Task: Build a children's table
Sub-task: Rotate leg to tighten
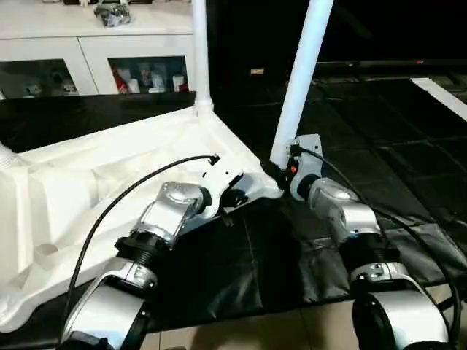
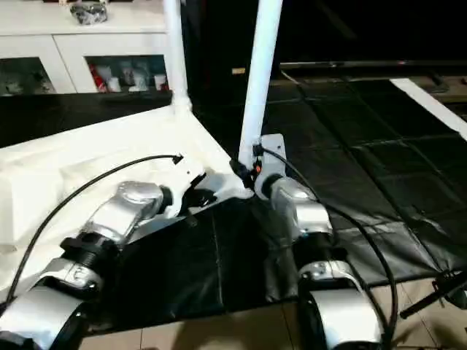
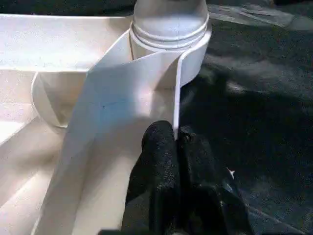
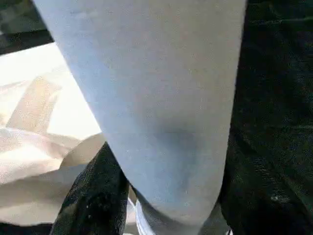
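The left gripper has its 2 black fingers pressed together on the thin upright rim of the table top, pinching that white edge between them. In the left wrist view the rim runs up from the fingertips to the round socket of a corner lobe, where the base of a leg sits; which leg that is cannot be told from that view.

The right gripper stands about half open around the near leg, 1 black finger showing against the leg's lower part, the other hidden behind the leg. In the right wrist view the leg passes between the fingers, but how firmly they bear on it cannot be made out. In the head views the gripper's black fingers show just left of its grey bracket at the foot of that leg.

The children's table lies upside down on a black mat, ribbed underside up, its near right corner between the 2 wrists. The near leg rises tilted from that corner; the far leg stands upright at the far corner. Both are cut off at the top edge, and the table top runs out of view at the left.

Behind stands a white glass-door cabinet.
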Robot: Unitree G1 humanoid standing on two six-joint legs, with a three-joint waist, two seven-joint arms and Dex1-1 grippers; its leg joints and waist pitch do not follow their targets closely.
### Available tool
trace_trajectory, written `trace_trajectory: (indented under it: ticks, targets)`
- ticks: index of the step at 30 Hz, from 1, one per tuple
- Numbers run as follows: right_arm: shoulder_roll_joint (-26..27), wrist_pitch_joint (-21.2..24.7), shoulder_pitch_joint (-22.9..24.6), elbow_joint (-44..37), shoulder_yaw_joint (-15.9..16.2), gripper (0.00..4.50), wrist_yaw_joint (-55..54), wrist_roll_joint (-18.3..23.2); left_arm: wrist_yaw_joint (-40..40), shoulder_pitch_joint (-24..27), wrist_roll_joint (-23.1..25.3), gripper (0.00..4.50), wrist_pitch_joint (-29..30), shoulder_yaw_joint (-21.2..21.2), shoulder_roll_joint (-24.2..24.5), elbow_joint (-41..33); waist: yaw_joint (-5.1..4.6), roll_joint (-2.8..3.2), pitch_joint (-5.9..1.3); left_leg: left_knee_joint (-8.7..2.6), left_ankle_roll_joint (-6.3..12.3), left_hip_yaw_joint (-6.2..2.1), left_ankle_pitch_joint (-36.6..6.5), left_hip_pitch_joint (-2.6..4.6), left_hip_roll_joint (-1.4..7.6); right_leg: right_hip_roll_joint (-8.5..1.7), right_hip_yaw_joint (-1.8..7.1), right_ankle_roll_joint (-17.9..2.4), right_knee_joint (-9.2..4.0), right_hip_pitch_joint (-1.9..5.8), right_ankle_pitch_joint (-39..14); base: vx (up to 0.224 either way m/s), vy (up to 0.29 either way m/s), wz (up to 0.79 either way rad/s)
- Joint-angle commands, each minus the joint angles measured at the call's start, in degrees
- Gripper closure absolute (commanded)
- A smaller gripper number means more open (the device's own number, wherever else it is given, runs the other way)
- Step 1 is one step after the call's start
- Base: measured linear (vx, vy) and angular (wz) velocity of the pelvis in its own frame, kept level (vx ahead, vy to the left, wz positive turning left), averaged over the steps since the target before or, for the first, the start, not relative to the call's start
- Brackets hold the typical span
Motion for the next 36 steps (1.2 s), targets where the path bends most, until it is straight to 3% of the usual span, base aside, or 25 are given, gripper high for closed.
trace_trajectory:
  ticks: [1, 4, 6, 8, 13, 18, 19, 22, 24, 25, 27, 30, 35, 36]
  targets:
    - [6.95, 3.08, 1.41, 3.67, 4.58, 1.69, 4.53, 1.68, 2.45, -3.34, -0.94, 4.50, -1.61, -0.23, -3.56, -2.62, 0.47, -0.25, -3.83, -3.87, 2.69, -0.82, -7.50, -0.43, 2.03, -4.82, 3.24, -9.75, -4.61, 3.47, -14.17, 0.000, 0.000, 0.00]
    - [5.26, 1.08, 2.92, 1.81, 5.09, 1.23, 7.28, 1.05, 0.28, -2.31, -0.58, 4.50, -2.08, -1.08, -2.02, -3.53, 0.34, -0.16, -3.71, -3.93, 2.74, -0.76, -8.57, -0.31, 2.05, -4.86, 3.29, -9.08, -4.97, 3.32, -16.35, 0.000, 0.000, 0.00]
    - [3.82, 0.84, 4.19, 0.17, 5.86, 1.19, 9.61, 1.26, -0.94, -1.76, -0.56, 4.50, -2.61, -1.42, -1.12, -3.68, 0.40, -0.21, -3.66, -4.00, 2.82, -0.77, -8.90, -0.26, 2.04, -4.81, 3.28, -8.83, -5.11, 3.34, -17.08, 0.000, 0.000, 0.00]
    - [-0.10, 0.86, 7.53, -4.42, 7.23, 0.81, 15.71, 2.11, -4.45, -0.40, -0.80, 4.50, -4.65, -2.07, 1.11, -4.05, 0.56, 0.31, -3.79, -3.99, 3.09, -0.80, -8.39, -0.20, 2.20, -4.80, 3.44, -9.08, -4.87, 3.36, -15.26, 0.000, 0.000, 0.00]
    - [-8.21, 0.05, 12.01, -10.76, 7.54, 0.37, 26.85, 3.12, -12.84, 1.84, -1.11, 4.50, -9.85, -3.60, 5.99, -4.59, 0.75, -0.19, -4.01, -3.66, 4.79, -0.69, -6.95, -0.52, 2.16, -4.71, 3.39, -10.19, -4.43, 3.75, -10.90, 0.000, 0.000, 0.00]
    - [-12.39, 0.39, 13.21, -13.80, 6.61, 0.06, 33.02, 5.05, -18.08, 2.90, -0.91, 4.50, -12.46, -5.02, 8.95, -4.99, 1.19, -0.05, -3.77, -3.78, 4.21, -0.62, -7.98, -0.10, 2.46, -4.76, 3.39, -10.32, -4.76, 3.44, -14.08, 0.000, 0.000, 0.00]
    - [-13.63, 0.55, 13.60, -14.83, 6.63, 0.06, 35.19, 5.62, -19.55, 3.18, -0.94, 4.50, -12.97, -5.43, 9.72, -5.13, 1.40, 0.05, -3.73, -3.78, 4.26, -0.65, -7.94, -0.15, 2.48, -4.72, 3.38, -10.26, -4.70, 3.43, -13.85, 0.000, 0.000, 0.00]
    - [-20.71, 1.24, 16.07, -20.62, 10.60, 0.06, 48.62, 7.19, -28.61, 4.34, -2.27, 4.50, -17.37, -7.32, 13.66, -6.34, 2.27, -0.07, -3.88, -3.57, 5.20, -0.52, -7.31, -0.16, 2.70, -4.57, 3.44, -10.69, -4.19, 3.48, -10.82, 0.000, 0.000, 0.00]
    - [-21.50, 1.15, 16.02, -20.72, 11.16, 0.06, 50.14, 6.97, -30.10, 4.35, -1.94, 4.50, -18.45, -7.98, 14.52, -6.10, 2.86, 0.04, -3.81, -3.58, 5.18, -0.42, -7.62, -0.02, 2.72, -4.67, 3.40, -10.81, -4.32, 3.14, -11.54, 0.000, 0.000, 0.00]
    - [-21.82, 1.12, 15.88, -20.59, 11.43, 0.06, 50.71, 6.76, -30.96, 4.40, -1.85, 4.50, -19.08, -8.29, 14.93, -6.01, 2.94, -0.18, -3.73, -3.59, 5.00, -0.41, -7.88, -0.08, 2.66, -4.74, 3.39, -10.68, -4.40, 3.16, -12.41, 0.000, 0.000, 0.00]
    - [-22.63, -0.10, 15.09, -19.65, 12.68, 0.06, 52.98, 5.58, -34.66, 4.73, -2.79, 4.50, -20.29, -8.87, 15.93, -6.33, 3.39, -0.08, -3.71, -3.73, 3.91, -0.46, -8.63, 0.14, 2.76, -4.95, 3.42, -10.00, -4.73, 3.03, -15.94, 0.000, 0.000, 0.00]
    - [-22.96, -0.85, 14.27, -18.70, 13.85, 0.06, 54.38, 4.71, -37.70, 5.09, -3.67, 4.50, -20.38, -9.35, 16.67, -7.30, 3.46, -0.10, -3.70, -3.90, 3.05, -0.57, -9.31, 0.21, 2.91, -4.90, 3.42, -10.26, -4.52, 2.95, -16.06, 0.000, 0.000, 0.00]
    - [-23.06, -1.71, 13.27, -17.77, 15.91, 0.50, 56.24, 4.37, -41.19, 5.28, -4.23, 4.50, -21.35, -10.51, 17.79, -8.11, 3.66, -0.27, -3.73, -3.75, 3.26, -0.49, -8.16, 0.02, 2.82, -4.95, 3.51, -10.36, -4.29, 3.02, -14.84, 0.000, 0.000, 0.00]
    - [-22.91, -2.04, 12.99, -17.45, 16.43, 0.77, 56.97, 4.27, -41.85, 5.30, -4.20, 4.50, -21.65, -10.81, 18.00, -8.24, 3.75, -0.28, -3.75, -3.74, 3.34, -0.51, -7.96, 0.03, 2.83, -4.92, 3.50, -10.28, -4.27, 2.98, -14.74, 0.000, 0.000, 0.00]
